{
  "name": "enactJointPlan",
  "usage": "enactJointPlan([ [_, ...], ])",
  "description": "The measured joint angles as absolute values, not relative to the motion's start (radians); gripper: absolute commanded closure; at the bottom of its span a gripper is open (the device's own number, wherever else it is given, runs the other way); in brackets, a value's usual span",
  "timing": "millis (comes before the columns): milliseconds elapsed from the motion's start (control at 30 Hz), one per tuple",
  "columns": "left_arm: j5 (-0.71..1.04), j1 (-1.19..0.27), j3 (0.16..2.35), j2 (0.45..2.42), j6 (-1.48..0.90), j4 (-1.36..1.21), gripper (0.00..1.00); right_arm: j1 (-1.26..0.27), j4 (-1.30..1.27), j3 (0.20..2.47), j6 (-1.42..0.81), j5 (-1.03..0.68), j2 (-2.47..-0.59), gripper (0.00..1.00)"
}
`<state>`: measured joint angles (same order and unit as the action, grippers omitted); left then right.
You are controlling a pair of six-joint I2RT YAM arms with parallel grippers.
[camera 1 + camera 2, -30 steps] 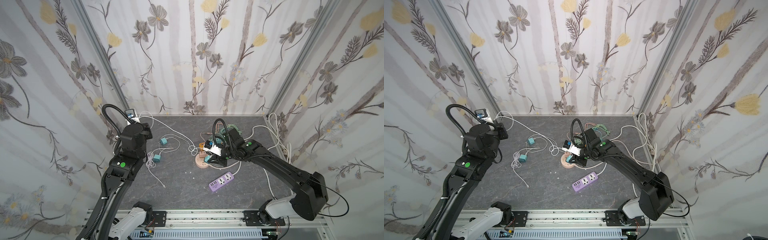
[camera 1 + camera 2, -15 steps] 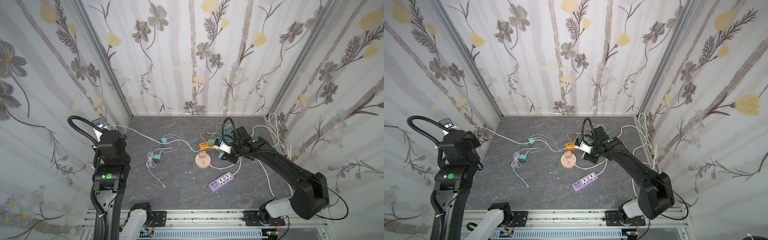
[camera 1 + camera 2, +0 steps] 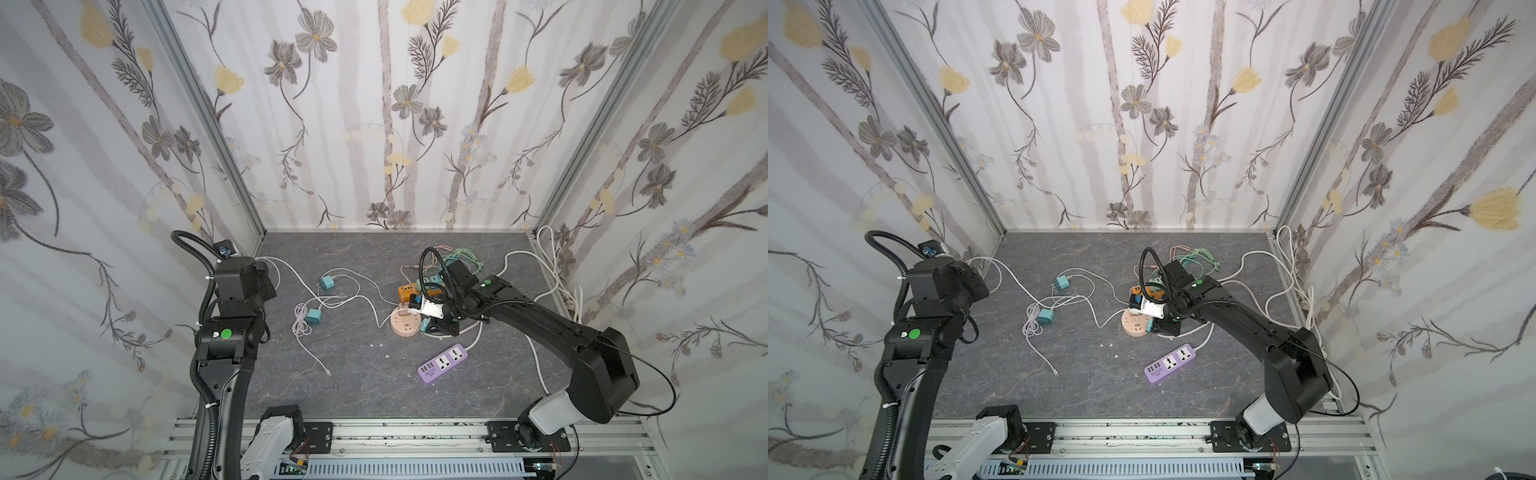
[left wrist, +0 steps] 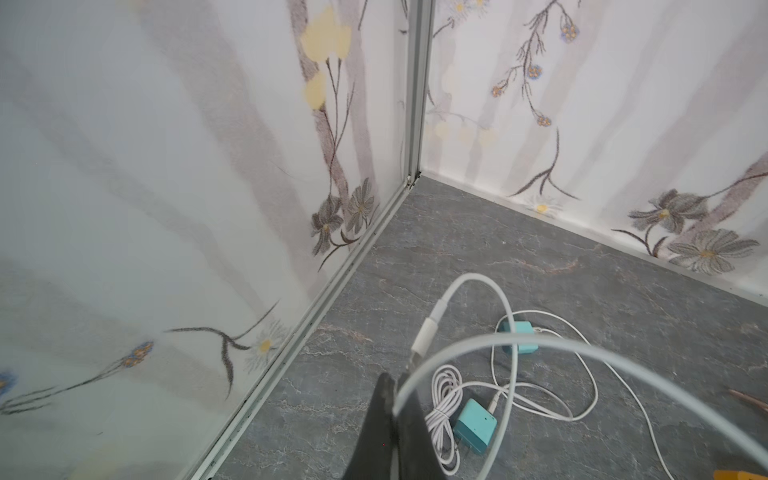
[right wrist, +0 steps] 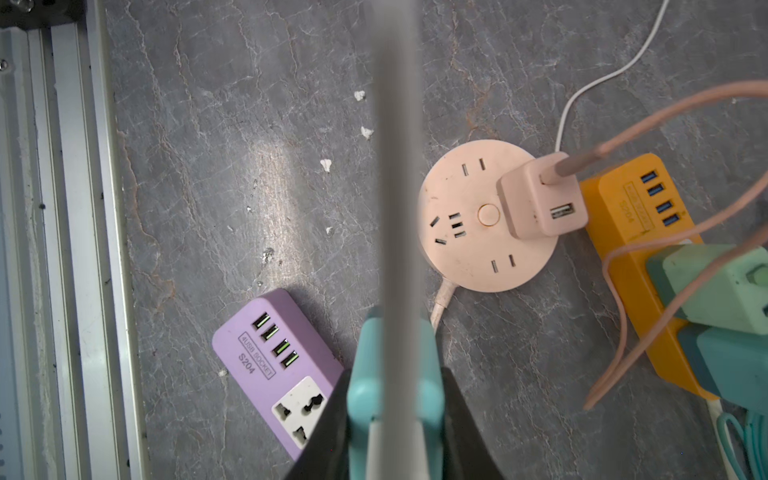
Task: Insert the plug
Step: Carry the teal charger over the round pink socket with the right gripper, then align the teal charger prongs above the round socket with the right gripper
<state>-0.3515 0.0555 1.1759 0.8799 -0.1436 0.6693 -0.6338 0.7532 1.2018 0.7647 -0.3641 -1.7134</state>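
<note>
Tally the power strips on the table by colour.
Pink round power strip: 1
Orange power strip: 1
Purple power strip: 1
Total: 3

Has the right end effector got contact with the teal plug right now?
Touching. In the right wrist view both black fingers of the right end effector press against the sides of the teal plug, with no gap.

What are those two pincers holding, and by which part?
The right pincer grips a teal plug by its two sides. The left pincer pinches a white cable partway along its length.
</note>
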Motion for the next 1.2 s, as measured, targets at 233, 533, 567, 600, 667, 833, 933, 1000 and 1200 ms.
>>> enactJointPlan([
  [233, -0.439, 0.065, 1.173, 0.838, -0.150, 0.668, 1.00, -0.679, 0.792, 1.238, 0.881, -0.371, -1.804, 1.00],
  [533, -0.449, 0.065, 1.138, 0.826, -0.158, 0.691, 1.00, -0.697, 0.823, 1.320, 0.985, -0.340, -1.917, 1.00],
  [567, -0.450, 0.065, 1.138, 0.825, -0.158, 0.691, 1.00, -0.696, 0.825, 1.332, 0.991, -0.340, -1.925, 1.00],
  [600, -0.452, 0.066, 1.138, 0.825, -0.158, 0.691, 1.00, -0.696, 0.830, 1.341, 0.998, -0.341, -1.931, 1.00],
  [667, -0.460, 0.066, 1.138, 0.825, -0.157, 0.691, 1.00, -0.697, 0.838, 1.365, 1.012, -0.342, -1.949, 1.00],
  [833, -0.463, 0.066, 1.113, 0.805, -0.128, 0.679, 1.00, -0.697, 0.840, 1.431, 1.034, -0.334, -2.008, 1.00],
  [933, -0.454, 0.066, 1.071, 0.772, -0.102, 0.664, 1.00, -0.697, 0.840, 1.464, 1.044, -0.319, -2.038, 1.00],
  [1000, -0.447, 0.066, 1.056, 0.760, -0.088, 0.661, 1.00, -0.695, 0.840, 1.478, 1.055, -0.307, -2.046, 1.00],
  [1200, -0.426, 0.066, 1.060, 0.788, -0.086, 0.672, 1.00, -0.691, 0.840, 1.508, 1.077, -0.298, -2.061, 1.00],
])
